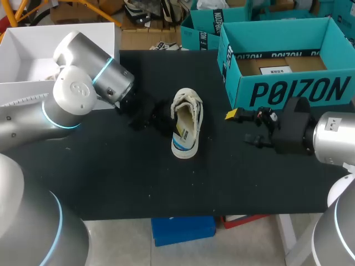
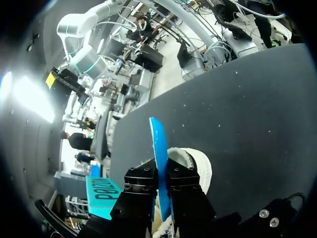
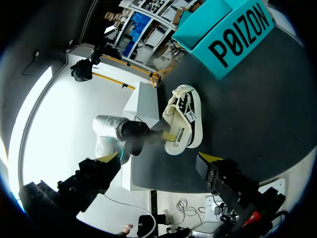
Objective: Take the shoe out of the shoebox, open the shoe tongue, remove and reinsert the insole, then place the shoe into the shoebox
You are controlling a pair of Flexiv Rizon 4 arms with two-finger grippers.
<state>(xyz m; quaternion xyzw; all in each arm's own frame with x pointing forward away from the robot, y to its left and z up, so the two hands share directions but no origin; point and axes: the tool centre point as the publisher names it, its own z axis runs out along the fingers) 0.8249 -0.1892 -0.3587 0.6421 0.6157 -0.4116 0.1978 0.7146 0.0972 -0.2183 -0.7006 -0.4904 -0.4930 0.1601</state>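
I'm holding the insole (image 2: 157, 144) edgewise in the clenched left gripper (image 2: 161, 174) at the shoe (image 2: 195, 166), seemingly for reinsertion. The right gripper (image 1: 241, 127) is hanging released, clear.

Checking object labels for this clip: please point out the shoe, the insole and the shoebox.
shoe (image 1: 187, 101): head view, on its laced front.
insole (image 2: 157, 141): left wrist view, on its blue free end.
shoebox (image 1: 299, 90): head view, on its teal front wall.

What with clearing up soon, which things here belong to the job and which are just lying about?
Job: shoe, insole in the left gripper, shoebox.
Lying about: white box.
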